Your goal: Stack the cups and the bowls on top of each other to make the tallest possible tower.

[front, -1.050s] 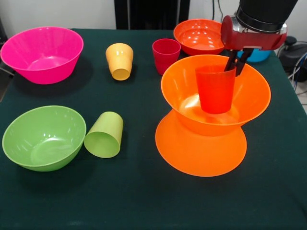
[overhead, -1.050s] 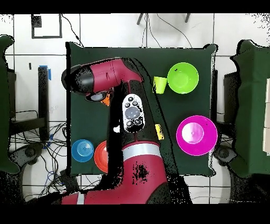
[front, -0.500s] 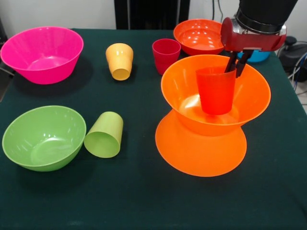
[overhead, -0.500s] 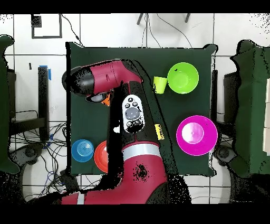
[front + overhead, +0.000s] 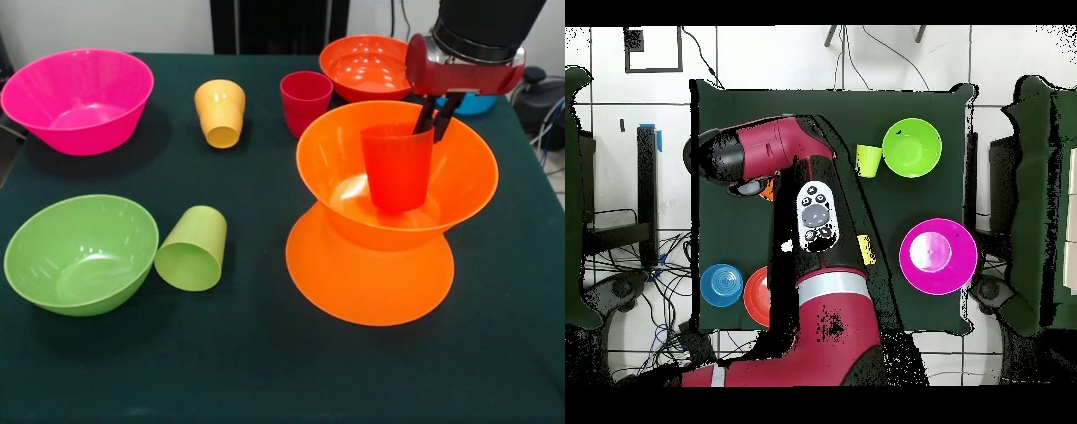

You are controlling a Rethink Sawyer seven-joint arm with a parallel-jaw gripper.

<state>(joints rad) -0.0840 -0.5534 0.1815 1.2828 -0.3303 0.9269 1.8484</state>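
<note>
Straddling red-orange cup [image 5: 396, 166] rim (far side), seemingly | gripper [image 5: 436, 119] | upright

Four cups [image 5: 396, 166], six bowls [image 5: 78, 99], the blue one [image 5: 472, 103] seemingly mostly hidden.

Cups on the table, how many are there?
4: red-orange cup inside the upper orange bowl, yellow-orange cup and magenta-red cup at the back, lime green cup lying sideways beside the green bowl.
</note>
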